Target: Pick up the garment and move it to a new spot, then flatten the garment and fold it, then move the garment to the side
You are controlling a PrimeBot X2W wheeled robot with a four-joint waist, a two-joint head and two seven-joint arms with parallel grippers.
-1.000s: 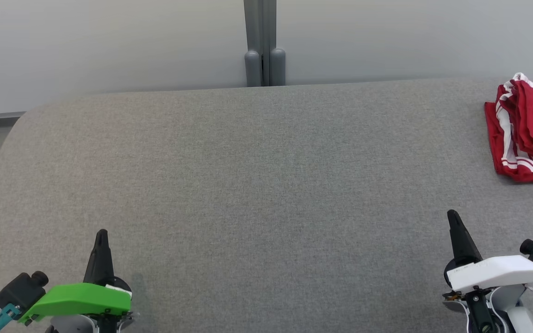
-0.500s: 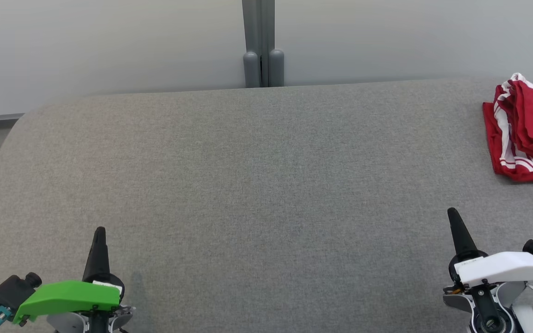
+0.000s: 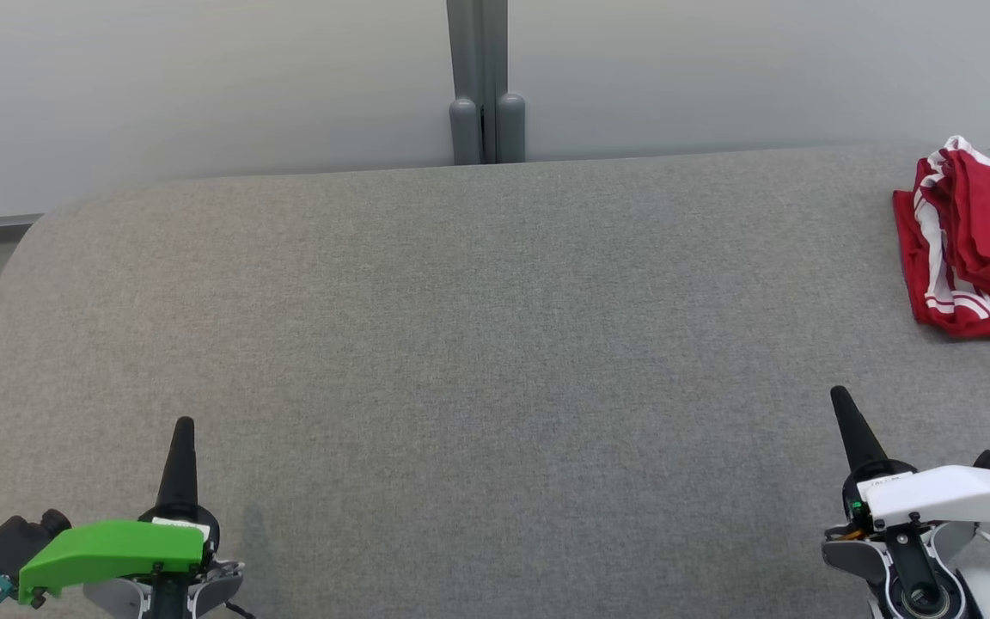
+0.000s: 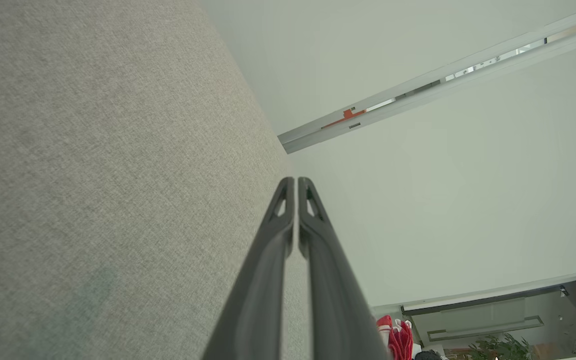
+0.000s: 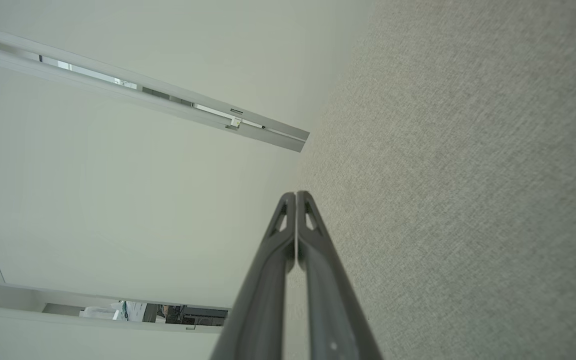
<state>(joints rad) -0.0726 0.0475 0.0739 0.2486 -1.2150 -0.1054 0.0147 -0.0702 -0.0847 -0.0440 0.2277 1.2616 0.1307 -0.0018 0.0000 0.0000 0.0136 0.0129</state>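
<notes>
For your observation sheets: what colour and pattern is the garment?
The garment is red with white stripes; head view.

grey fabric-covered worktop (image 3: 478, 344), rounded far-left corner. folded red garment (image 3: 972, 245) with white stripes lying on far right edge.

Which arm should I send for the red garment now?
Right. The red garment lies folded at the far right of the grey surface, ahead of the right claw; the left claw sits at the opposite side. Both claws are shut, so open first.
</notes>
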